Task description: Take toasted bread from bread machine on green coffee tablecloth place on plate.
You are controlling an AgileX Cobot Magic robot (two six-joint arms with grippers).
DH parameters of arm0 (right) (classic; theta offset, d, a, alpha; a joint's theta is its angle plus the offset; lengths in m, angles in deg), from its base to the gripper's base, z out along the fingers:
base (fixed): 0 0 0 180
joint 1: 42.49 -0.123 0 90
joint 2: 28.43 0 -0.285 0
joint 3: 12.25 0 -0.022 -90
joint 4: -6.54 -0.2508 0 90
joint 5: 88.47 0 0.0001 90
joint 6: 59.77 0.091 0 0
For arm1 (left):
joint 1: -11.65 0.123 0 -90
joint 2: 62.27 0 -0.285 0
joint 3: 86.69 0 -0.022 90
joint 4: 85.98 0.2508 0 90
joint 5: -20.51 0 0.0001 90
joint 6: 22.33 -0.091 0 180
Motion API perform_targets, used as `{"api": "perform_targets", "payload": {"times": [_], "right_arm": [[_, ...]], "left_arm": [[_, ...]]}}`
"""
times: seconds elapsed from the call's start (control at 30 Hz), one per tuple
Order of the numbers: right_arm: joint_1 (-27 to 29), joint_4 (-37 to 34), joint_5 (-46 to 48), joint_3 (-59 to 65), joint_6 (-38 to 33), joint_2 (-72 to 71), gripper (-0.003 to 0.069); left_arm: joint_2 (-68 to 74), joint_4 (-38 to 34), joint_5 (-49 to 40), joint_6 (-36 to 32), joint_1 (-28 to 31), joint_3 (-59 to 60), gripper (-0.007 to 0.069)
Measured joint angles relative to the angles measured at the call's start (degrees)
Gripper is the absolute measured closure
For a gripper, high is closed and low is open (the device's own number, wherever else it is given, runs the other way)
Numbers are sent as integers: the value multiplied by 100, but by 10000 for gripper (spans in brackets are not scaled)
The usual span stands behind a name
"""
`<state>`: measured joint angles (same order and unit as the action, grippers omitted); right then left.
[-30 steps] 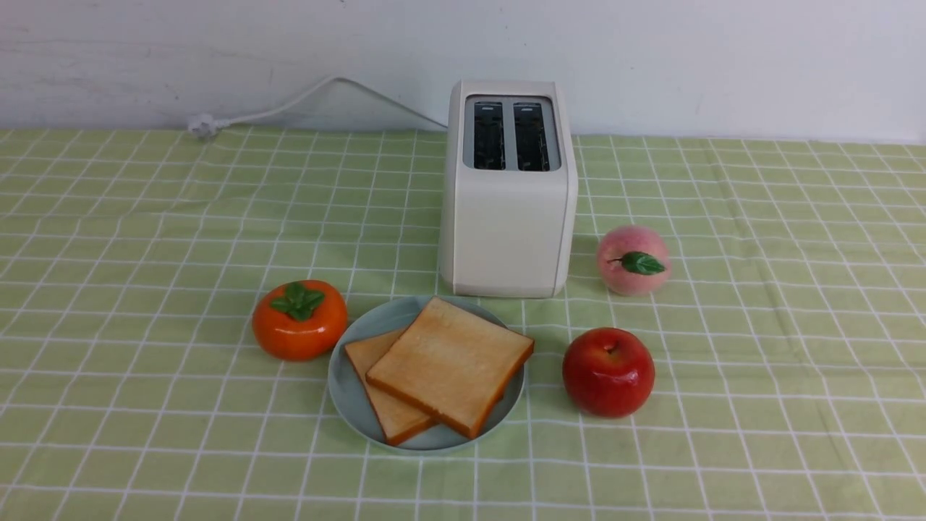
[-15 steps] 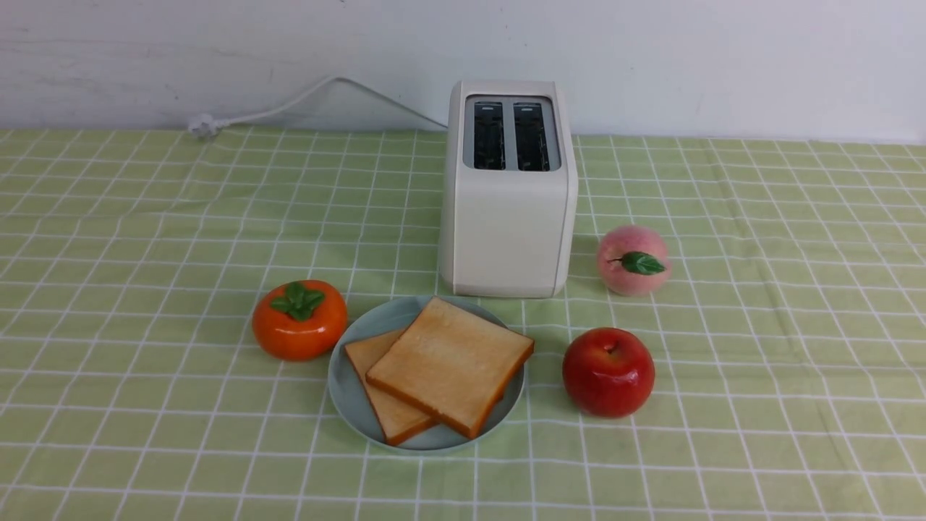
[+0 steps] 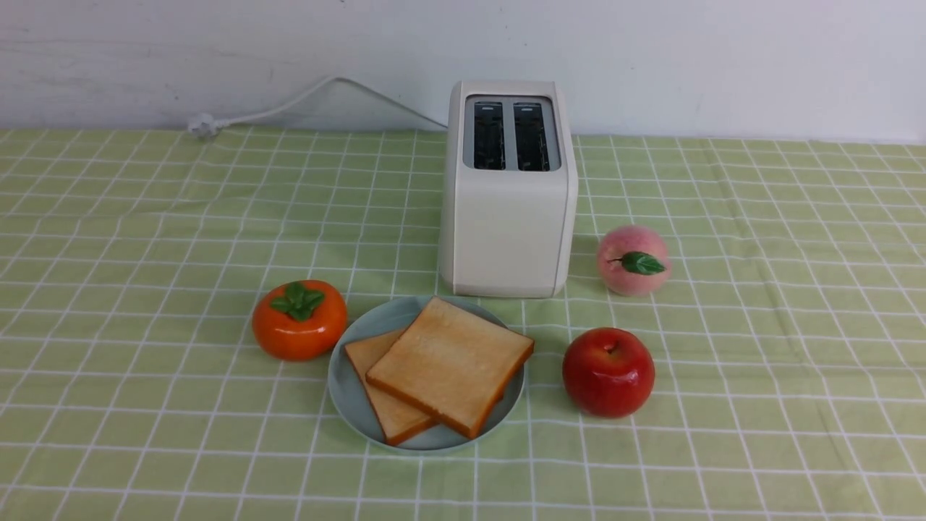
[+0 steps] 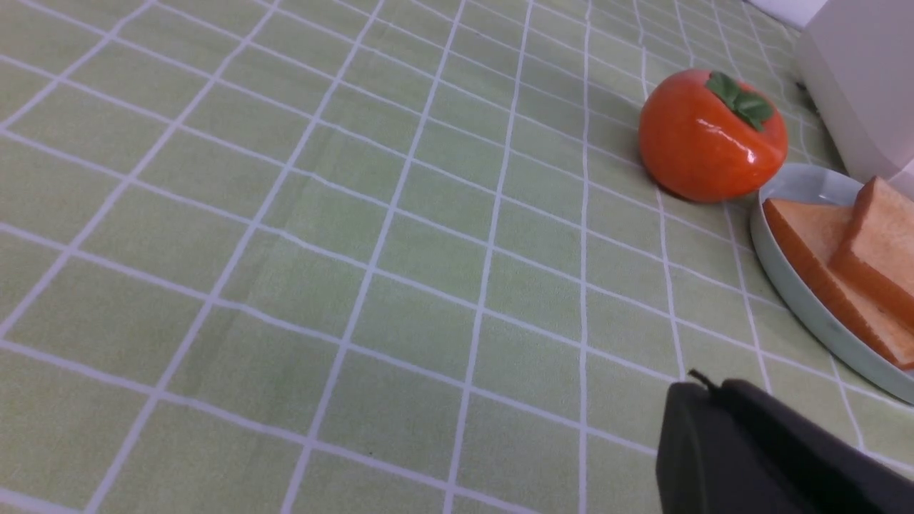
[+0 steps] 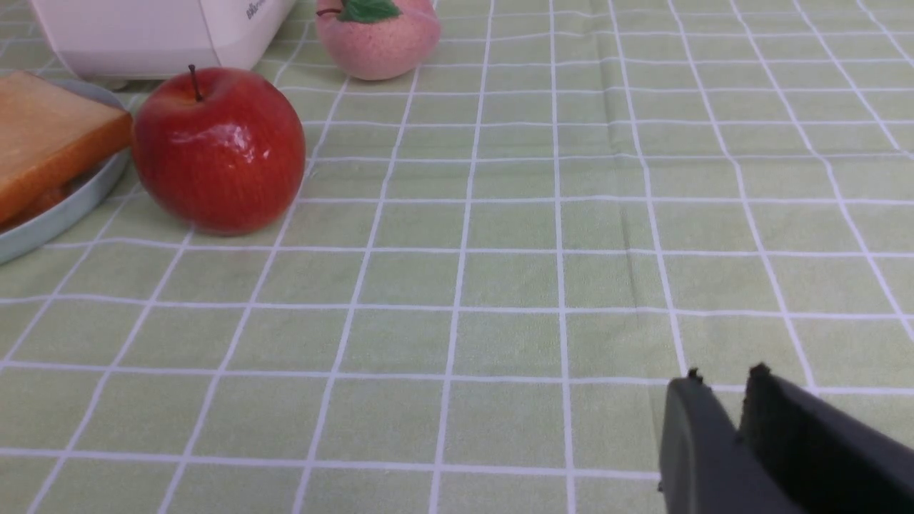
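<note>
Two slices of toasted bread lie overlapping on the pale blue plate [image 3: 347, 391]: the upper slice [image 3: 450, 364] on the lower slice [image 3: 383, 405]. The white bread machine [image 3: 508, 217] stands behind the plate on the green checked tablecloth [image 3: 145, 239], both slots dark and empty. No arm shows in the front view. In the left wrist view my left gripper [image 4: 707, 389] is shut and empty above bare cloth, near the plate [image 4: 800, 300]. In the right wrist view my right gripper [image 5: 725, 378] is partly open and empty, away from the toast [image 5: 50, 135].
An orange persimmon [image 3: 299, 319] sits left of the plate. A red apple [image 3: 608, 371] sits right of it, and a pink peach [image 3: 633, 259] beside the toaster. The white cord [image 3: 289, 105] runs to the back left along the wall.
</note>
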<state>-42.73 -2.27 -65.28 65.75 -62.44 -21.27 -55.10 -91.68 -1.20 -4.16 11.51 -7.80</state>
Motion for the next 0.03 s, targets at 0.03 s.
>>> {"api": "perform_targets", "payload": {"times": [0.03], "right_arm": [[0,0,0,0,0,0,553]], "left_arm": [[0,0,0,0,0,0,615]]}}
